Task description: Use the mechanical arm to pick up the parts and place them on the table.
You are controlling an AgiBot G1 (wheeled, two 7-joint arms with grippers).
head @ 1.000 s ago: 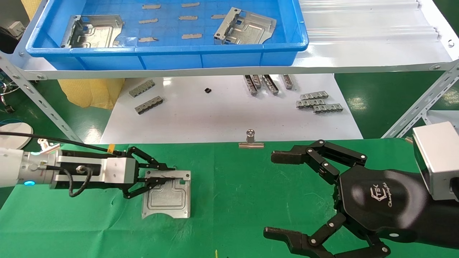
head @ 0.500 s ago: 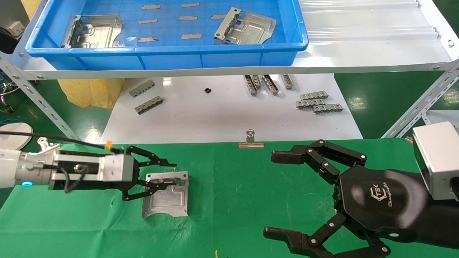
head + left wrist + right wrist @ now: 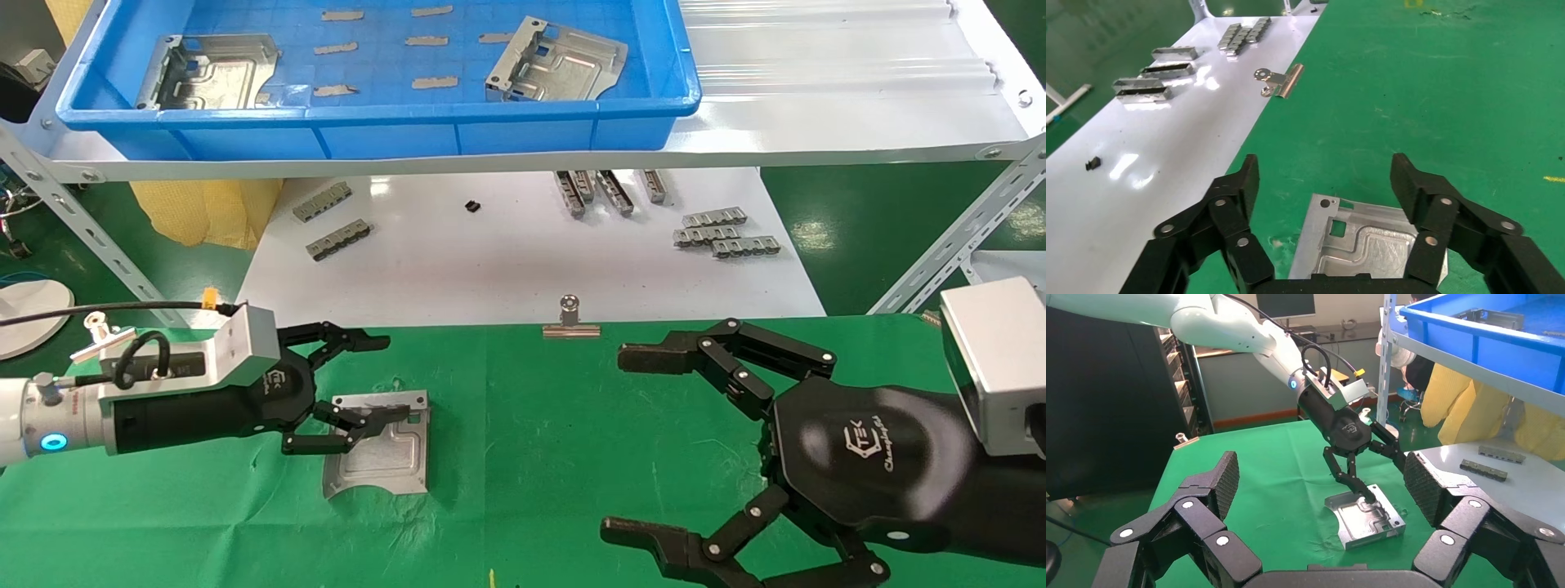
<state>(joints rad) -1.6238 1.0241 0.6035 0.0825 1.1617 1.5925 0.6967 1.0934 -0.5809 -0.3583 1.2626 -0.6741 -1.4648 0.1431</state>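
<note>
One of the parts (image 3: 380, 453), a silvery stamped plate, lies flat on the table (image 3: 531, 425) with its curved cutout toward me. My left gripper (image 3: 384, 377) hovers at its far edge, open, gripping nothing. One finger (image 3: 359, 425) reaches over the plate's top and the other stands beyond its edge. The left wrist view shows the plate (image 3: 1370, 239) below and between the spread jaws of the left gripper (image 3: 1327, 177). Two more parts (image 3: 216, 69) (image 3: 560, 61) rest in the blue tray (image 3: 376, 114). My right gripper (image 3: 629, 445) stays parked at the right, open and empty.
Behind the cloth lies a glossy white board (image 3: 507, 261) with grey ribbed strips (image 3: 331, 220) (image 3: 723, 229). A binder clip (image 3: 572, 321) sits on the cloth's far edge. Slanted metal shelf legs (image 3: 82, 220) (image 3: 964, 237) flank the board under the tray's shelf.
My left gripper went from shut on the plate's far edge to wide open and has rolled its wrist. The plate was let go and now lies on the cloth. The right arm has not moved.
</note>
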